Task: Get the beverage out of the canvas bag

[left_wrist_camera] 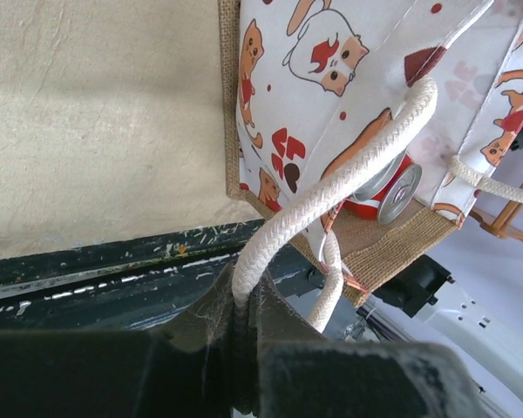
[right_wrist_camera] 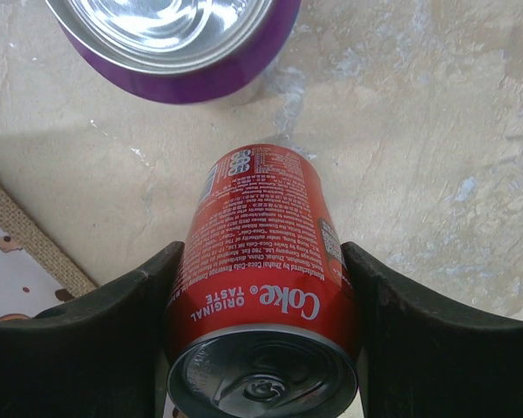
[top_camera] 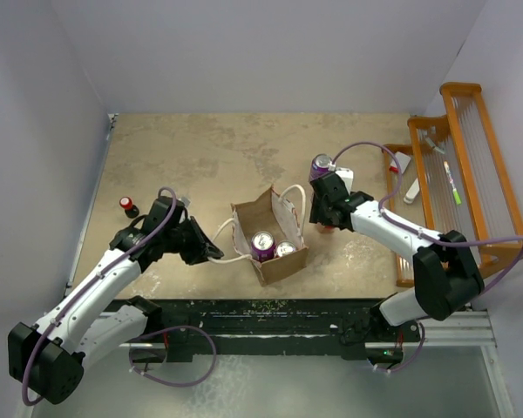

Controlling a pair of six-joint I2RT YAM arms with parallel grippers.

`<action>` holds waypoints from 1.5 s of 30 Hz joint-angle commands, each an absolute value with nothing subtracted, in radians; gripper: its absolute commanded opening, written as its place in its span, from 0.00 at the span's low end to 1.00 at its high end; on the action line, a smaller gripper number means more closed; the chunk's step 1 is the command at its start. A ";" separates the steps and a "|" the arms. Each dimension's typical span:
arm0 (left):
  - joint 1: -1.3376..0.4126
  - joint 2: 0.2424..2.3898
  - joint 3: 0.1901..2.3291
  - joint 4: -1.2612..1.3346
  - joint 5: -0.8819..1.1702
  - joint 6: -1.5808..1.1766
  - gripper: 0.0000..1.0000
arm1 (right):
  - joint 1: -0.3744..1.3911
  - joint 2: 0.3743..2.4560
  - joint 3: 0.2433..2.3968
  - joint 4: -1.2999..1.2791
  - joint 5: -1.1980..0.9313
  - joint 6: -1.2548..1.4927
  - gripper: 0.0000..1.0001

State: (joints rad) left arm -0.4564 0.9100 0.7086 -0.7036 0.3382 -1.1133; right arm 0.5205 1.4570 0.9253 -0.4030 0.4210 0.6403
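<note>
Wooden rack (top_camera: 466, 165) and red-capped bottle (top_camera: 128, 205) sit well apart

Red can (right_wrist_camera: 261, 252) at lower centre of the right wrist view, white lettering "Coke ORIGINAL TASTE" just below its top rim, small print down its side too fine to read

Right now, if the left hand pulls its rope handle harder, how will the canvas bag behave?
The canvas bag would probably lean or slide toward the left hand, because its walls look soft and the rope handle is pinched there. The purple can and second can inside likely steady it somewhat.
</note>
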 commanded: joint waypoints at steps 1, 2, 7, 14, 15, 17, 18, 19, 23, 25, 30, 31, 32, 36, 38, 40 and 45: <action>-0.455 0.902 0.723 -0.742 0.363 -1.080 0.00 | 0.512 1.463 0.943 -0.330 0.458 0.639 0.22; -0.454 0.899 0.721 -0.756 0.361 -1.078 0.00 | 0.512 1.468 0.940 -0.332 0.453 0.645 0.25; -0.454 0.910 0.717 -0.749 0.396 -1.046 0.00 | 0.512 1.474 0.913 -0.317 0.423 0.656 0.49; -0.454 0.956 0.762 -0.770 0.403 -0.966 0.00 | 0.512 1.535 0.951 -0.329 0.386 0.647 0.69; -0.454 0.961 0.769 -0.768 0.409 -0.958 0.00 | 0.512 1.540 0.957 -0.333 0.389 0.644 0.73; -0.454 0.962 0.768 -0.759 0.406 -0.956 0.00 | 0.512 1.542 0.973 -0.350 0.399 0.643 0.80; -0.454 0.956 0.762 -0.750 0.403 -0.966 0.00 | 0.512 1.538 0.982 -0.360 0.401 0.640 0.82; -0.454 0.946 0.754 -0.733 0.402 -0.977 0.00 | 0.511 1.531 0.987 -0.366 0.401 0.636 0.84; -0.454 0.915 0.706 -0.652 0.408 -1.034 0.00 | 0.512 1.501 0.992 -0.386 0.419 0.632 0.94; -0.454 0.900 0.690 -0.628 0.402 -1.052 0.00 | 0.512 1.490 0.998 -0.415 0.420 0.635 0.97; -0.454 0.851 0.663 -0.611 0.361 -1.084 0.00 | 0.511 1.436 1.054 -0.490 0.429 0.629 1.00; -0.454 0.847 0.657 -0.601 0.361 -1.093 0.00 | 0.511 1.419 1.056 -0.499 0.433 0.626 1.00; -0.454 0.846 0.652 -0.588 0.364 -1.101 0.00 | 0.512 1.400 1.061 -0.509 0.437 0.623 1.00; -0.454 0.864 0.636 -0.539 0.388 -1.116 0.00 | 0.512 1.331 1.124 -0.585 0.458 0.585 1.00; -0.454 0.868 0.637 -0.533 0.387 -1.110 0.00 | 0.512 1.290 1.167 -0.614 0.443 0.551 1.00; -0.454 0.870 0.635 -0.533 0.385 -1.106 0.00 | 0.512 1.265 1.222 -0.643 0.410 0.513 0.99; -0.454 0.872 0.626 -0.524 0.387 -1.114 0.00 | 0.513 1.232 1.368 -0.603 0.182 0.359 0.93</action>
State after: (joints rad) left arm -0.4564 0.8711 0.6392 -0.5789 0.3820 -1.1000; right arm 0.5148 1.2728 1.2518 -0.6170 0.3702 0.5011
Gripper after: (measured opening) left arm 0.061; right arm 0.959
